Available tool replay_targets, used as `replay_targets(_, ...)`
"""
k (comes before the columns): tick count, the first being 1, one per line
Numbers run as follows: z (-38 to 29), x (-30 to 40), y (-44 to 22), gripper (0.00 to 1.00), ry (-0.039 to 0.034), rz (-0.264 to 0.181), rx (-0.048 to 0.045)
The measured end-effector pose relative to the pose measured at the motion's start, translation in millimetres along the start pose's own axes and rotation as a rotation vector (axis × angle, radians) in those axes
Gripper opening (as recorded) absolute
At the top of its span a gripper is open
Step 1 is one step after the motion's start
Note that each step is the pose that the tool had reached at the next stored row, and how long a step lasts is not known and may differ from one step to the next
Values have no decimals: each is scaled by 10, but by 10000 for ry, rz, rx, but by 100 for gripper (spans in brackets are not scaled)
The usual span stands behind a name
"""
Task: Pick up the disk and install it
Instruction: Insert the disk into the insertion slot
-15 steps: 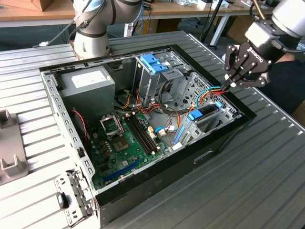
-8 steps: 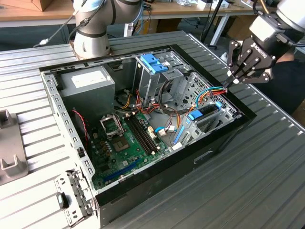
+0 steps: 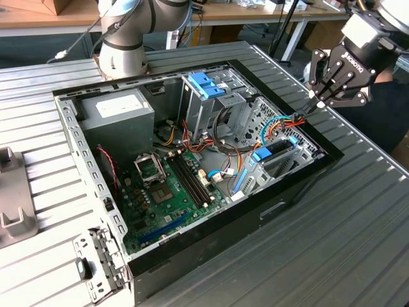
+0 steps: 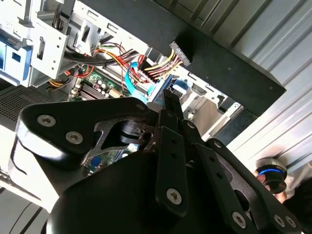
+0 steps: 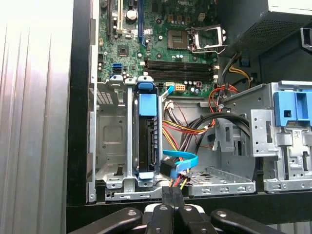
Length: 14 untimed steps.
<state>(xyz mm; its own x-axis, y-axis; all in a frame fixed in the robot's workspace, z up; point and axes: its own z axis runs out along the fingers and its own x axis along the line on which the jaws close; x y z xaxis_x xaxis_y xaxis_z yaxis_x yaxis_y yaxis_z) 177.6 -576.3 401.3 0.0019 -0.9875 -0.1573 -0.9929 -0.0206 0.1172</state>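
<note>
So afaict the main bit is prob done already: the disk [image 5: 147,105] sits on edge in its slot in the small drive cage [image 5: 111,141], at the front corner of the PC case [image 3: 268,211]. Its light blue carrier lines up with the cage rails, and in the exterior view the disk [image 3: 273,150] looks pushed fully home, not sticking out. It's not in the gripper's grasp, so pick-up and slide-in look finished imo.

What's left, going by the pics, is the wiring. The blue data cable [image 5: 181,159] and the red/yellow/black power plug [image 5: 179,181] hang right at the disk's end nearest the case wall. Can't tell whether either is actually seated, the plugs cover that spot.

The gripper [image 5: 171,191] is just above that case wall, tips pointing in at the plug bundle. The fingers look pinched together, basically no gap, with nothing visibly clamped between them. The tip seems to touch or nearly touch the power plug, can't say which. In the exterior view the gripper [image 3: 312,105] hovers over the case edge on the disk's side, w/ the motherboard [image 3: 172,185] well away.
</note>
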Motion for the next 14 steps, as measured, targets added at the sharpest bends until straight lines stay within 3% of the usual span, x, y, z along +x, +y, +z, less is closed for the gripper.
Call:
replay_targets(7,2,144,-12,10,-1,6,-30)
replay_targets(14,1,151,-12,10,0,6,-30)
